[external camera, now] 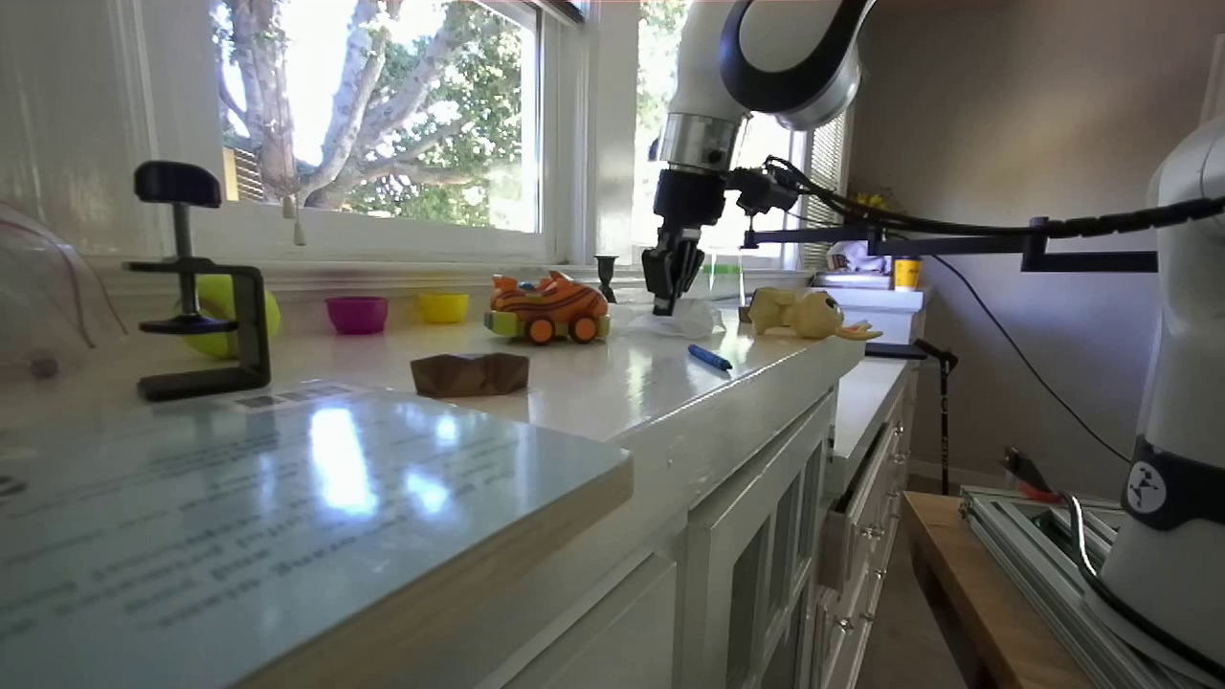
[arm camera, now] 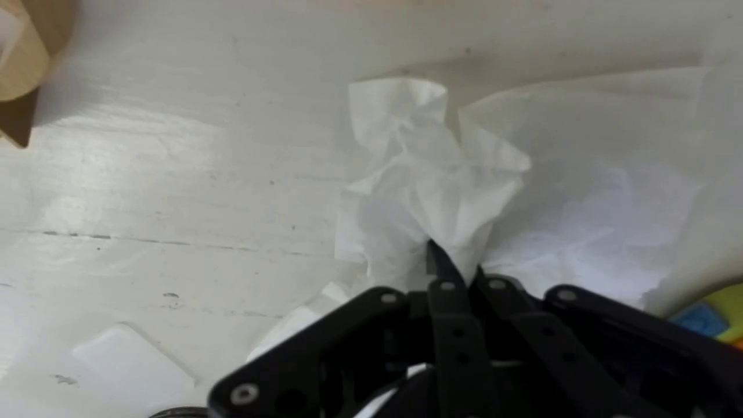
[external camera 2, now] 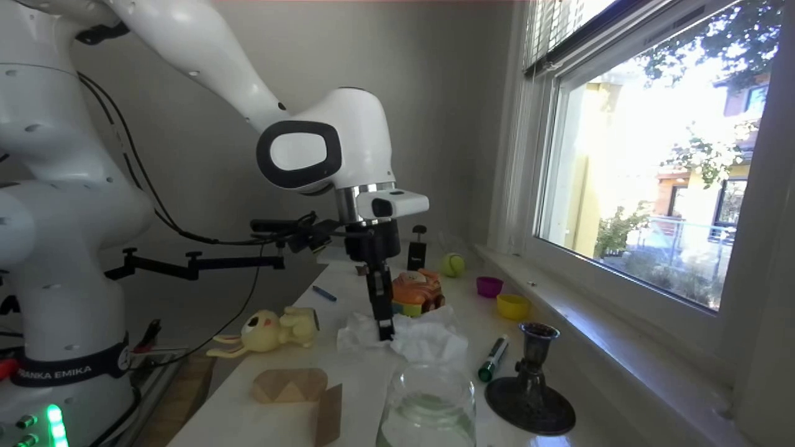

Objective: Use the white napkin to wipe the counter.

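Napkin [arm camera: 412, 168], one, crumpled on your tabletop [arm camera: 174, 186]; hand [external camera 2: 385, 328], one, pinching it. Your grasp looks done; wiping likely remains, though how much you cannot tell.

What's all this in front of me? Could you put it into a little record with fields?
Grip: black hand shut on the white napkin
Napkin: crumpled, lying on the white counter
Likely job: wiping the counter
Toys: orange car, yellow rabbit lying down
Cups: magenta cup, yellow cup
Pens: blue pen, green marker
Other: dark candlestick, tennis ball, clear glass
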You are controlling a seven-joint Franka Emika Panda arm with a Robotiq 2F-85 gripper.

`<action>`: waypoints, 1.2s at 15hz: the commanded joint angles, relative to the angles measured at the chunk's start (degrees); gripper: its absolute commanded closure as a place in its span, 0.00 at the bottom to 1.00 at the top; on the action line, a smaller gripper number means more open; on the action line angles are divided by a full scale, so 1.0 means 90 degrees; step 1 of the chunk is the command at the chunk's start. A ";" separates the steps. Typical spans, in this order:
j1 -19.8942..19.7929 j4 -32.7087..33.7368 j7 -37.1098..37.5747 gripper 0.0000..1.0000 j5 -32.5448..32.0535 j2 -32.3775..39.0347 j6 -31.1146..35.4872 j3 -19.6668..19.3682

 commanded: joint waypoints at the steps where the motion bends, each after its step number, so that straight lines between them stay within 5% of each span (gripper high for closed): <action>1: -0.0341 -0.0239 0.0098 1.00 -0.0217 -0.0129 -0.0067 -0.0174; 9: -0.1073 -0.0188 0.0285 1.00 -0.0311 -0.0122 -0.0114 -0.0495; 18: -0.0095 -0.0329 -0.0180 1.00 0.0281 -0.0301 -0.0037 -0.0197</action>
